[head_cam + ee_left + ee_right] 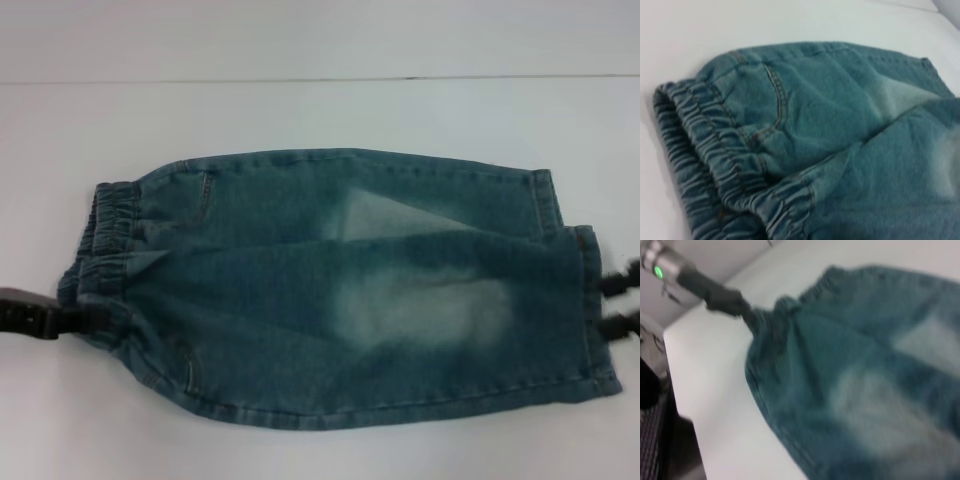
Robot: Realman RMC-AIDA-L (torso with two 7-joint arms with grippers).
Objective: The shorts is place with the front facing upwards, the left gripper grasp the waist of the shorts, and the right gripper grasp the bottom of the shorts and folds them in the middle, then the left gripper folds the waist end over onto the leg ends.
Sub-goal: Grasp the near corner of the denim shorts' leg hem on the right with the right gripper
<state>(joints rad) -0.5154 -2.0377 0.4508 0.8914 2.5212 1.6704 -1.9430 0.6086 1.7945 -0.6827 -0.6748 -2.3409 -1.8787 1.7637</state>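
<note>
The denim shorts (340, 290) lie on the white table, spread out flat, one leg partly over the other. The ruched waist (105, 245) is at the left and the straight leg ends (585, 300) at the right. My left gripper (85, 318) comes in from the left edge and is shut on the near corner of the waist. The right wrist view shows the left gripper (745, 314) pinching the gathered band. My right gripper (620, 302) stands at the right edge just off the hem, its two fingers apart with bare table between them.
The white table (320, 115) runs all round the shorts, with its far edge along the top of the head view. In the right wrist view the table's side edge (682, 405) drops off to dark equipment beside it.
</note>
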